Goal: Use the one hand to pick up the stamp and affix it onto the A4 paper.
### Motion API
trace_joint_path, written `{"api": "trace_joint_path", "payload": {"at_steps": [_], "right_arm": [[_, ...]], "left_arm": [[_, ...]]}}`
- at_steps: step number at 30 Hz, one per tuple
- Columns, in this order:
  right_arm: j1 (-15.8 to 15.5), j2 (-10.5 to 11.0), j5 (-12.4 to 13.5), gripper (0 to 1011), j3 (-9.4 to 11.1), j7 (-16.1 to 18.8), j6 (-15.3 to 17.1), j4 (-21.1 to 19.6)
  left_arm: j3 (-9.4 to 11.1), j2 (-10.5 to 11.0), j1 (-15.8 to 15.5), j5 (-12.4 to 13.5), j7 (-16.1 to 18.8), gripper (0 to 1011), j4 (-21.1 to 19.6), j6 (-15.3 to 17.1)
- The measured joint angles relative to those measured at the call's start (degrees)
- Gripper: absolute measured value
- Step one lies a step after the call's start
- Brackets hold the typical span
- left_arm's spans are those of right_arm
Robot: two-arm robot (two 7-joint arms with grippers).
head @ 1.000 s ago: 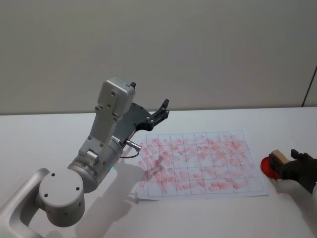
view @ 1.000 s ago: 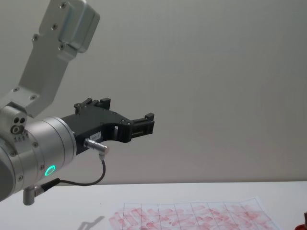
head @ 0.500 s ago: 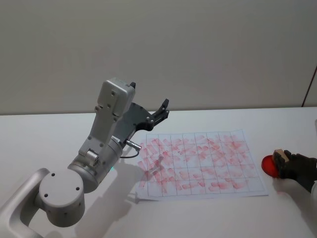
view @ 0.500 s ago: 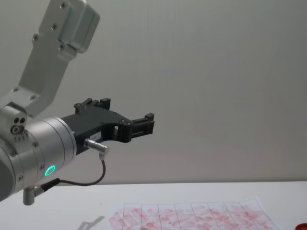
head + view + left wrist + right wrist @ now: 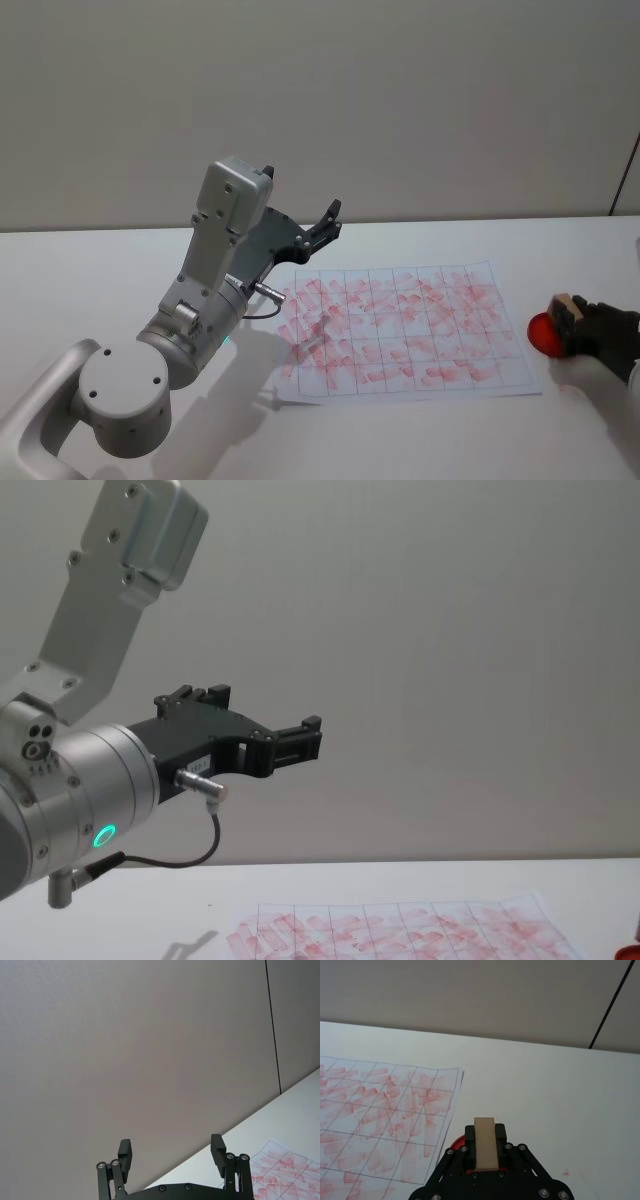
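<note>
The stamp (image 5: 485, 1143), a light tan wooden block, stands upright between the black fingers of my right gripper (image 5: 485, 1135), which is shut on it. In the head view the right gripper (image 5: 572, 325) is at the table's right edge, holding the stamp (image 5: 564, 304) over a small red round pad (image 5: 543, 335). Whether the stamp touches the pad I cannot tell. The A4 paper (image 5: 400, 328), gridded and covered in red marks, lies mid-table just left of the pad. My left gripper (image 5: 328, 222) hangs open, raised above the paper's left far corner.
The silver left arm (image 5: 205, 300) rises over the table's left half, and its shadow falls on the paper's left edge. The red pad (image 5: 457, 1143) sits close to the paper's (image 5: 380, 1110) right edge. White table (image 5: 420, 430) surrounds the sheet.
The right gripper with the stamp has barely moved over the red pad. The left arm has not moved.
</note>
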Motion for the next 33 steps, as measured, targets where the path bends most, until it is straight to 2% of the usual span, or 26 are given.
{"api": "trace_joint_path", "payload": {"at_steps": [13,19,27,33], "right_arm": [[1.8,-0.3,-2.1,219,-0.4,4.4,-4.2,-1.3],[3.5,-1.3,-2.9,219,-1.4,8.6,-5.8,-0.9],[5.7,-3.2,-3.8,218,-3.1,13.6,-6.1,1.5],[7.0,-4.6,-5.0,218,-4.8,16.8,-4.9,4.1]], "left_arm": [[0.0,0.0,0.0,0.0,0.0,1001,0.0,0.0],[0.0,0.0,0.0,0.0,0.0,1001,0.0,0.0],[0.0,0.0,0.0,0.0,0.0,1001,0.0,0.0],[0.0,0.0,0.0,0.0,0.0,1001,0.0,0.0]]}}
